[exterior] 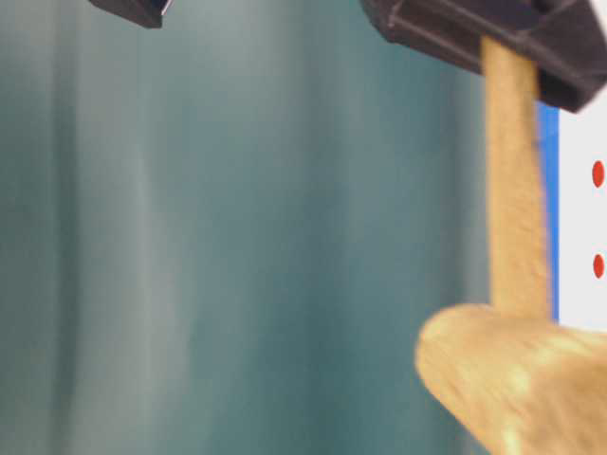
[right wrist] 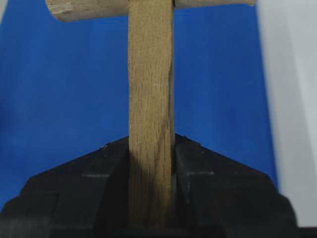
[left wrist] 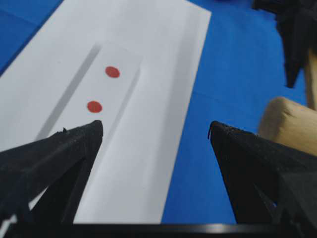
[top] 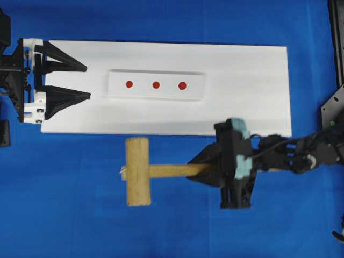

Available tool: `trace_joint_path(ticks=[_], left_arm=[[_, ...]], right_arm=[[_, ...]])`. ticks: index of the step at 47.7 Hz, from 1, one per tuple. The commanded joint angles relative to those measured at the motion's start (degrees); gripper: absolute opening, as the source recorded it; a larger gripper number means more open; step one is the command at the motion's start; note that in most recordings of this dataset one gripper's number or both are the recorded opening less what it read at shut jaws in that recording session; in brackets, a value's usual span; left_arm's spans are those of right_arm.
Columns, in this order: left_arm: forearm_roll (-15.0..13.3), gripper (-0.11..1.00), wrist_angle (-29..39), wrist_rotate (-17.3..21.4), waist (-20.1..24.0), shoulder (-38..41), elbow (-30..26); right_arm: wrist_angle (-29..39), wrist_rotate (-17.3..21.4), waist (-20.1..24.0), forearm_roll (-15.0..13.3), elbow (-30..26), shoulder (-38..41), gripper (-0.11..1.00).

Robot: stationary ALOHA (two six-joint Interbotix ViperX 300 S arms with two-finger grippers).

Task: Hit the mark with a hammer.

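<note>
The hammer, a pale wooden mallet, lies over the blue cloth in front of the white board, head to the left, handle pointing right. My right gripper is shut on the handle; the head shows at the top of the right wrist view and low in the table-level view. Three red marks sit in a row on a white strip on the board. My left gripper is open and empty over the board's left end, left of the marks.
The blue cloth covers the table around the board. The right arm reaches in from the right edge. A black frame stands at the far right.
</note>
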Motion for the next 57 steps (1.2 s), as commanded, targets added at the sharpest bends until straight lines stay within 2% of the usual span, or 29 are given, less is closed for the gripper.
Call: trace_joint_path(ticks=[1,5,18,25,49,57], left_arm=[[0.2,0.9,-0.4,0.6,0.1,-0.4,-0.5],[0.2,0.9,-0.4,0.7,0.1,-0.9,-0.4],[0.2,0.89,-0.4,0.7,0.1,-1.9,0.0],[0.2,0.89,-0.4,0.7,0.1,-2.0,0.0],[0.2,0.89,-0.4,0.7,0.1,-2.0,0.1],[0.2,0.89,-0.4,0.7,0.2,-2.0,0.1]], right_arm=[[-1.7,-0.2,2.1,0.8,-3.2,0.5,0.08],[-2.0,-0.2,3.4,1.2,-4.7,2.1,0.08],[-3.7,-0.3,3.7,1.4,-7.5,6.2,0.08],[-6.2,-0.3,3.1,1.4,-8.9,8.1,0.08],[-5.0,-0.4,0.3,1.4,-13.2,18.5,0.08],[-4.7,0.7,0.0,1.7,-13.6,21.4,0.08]])
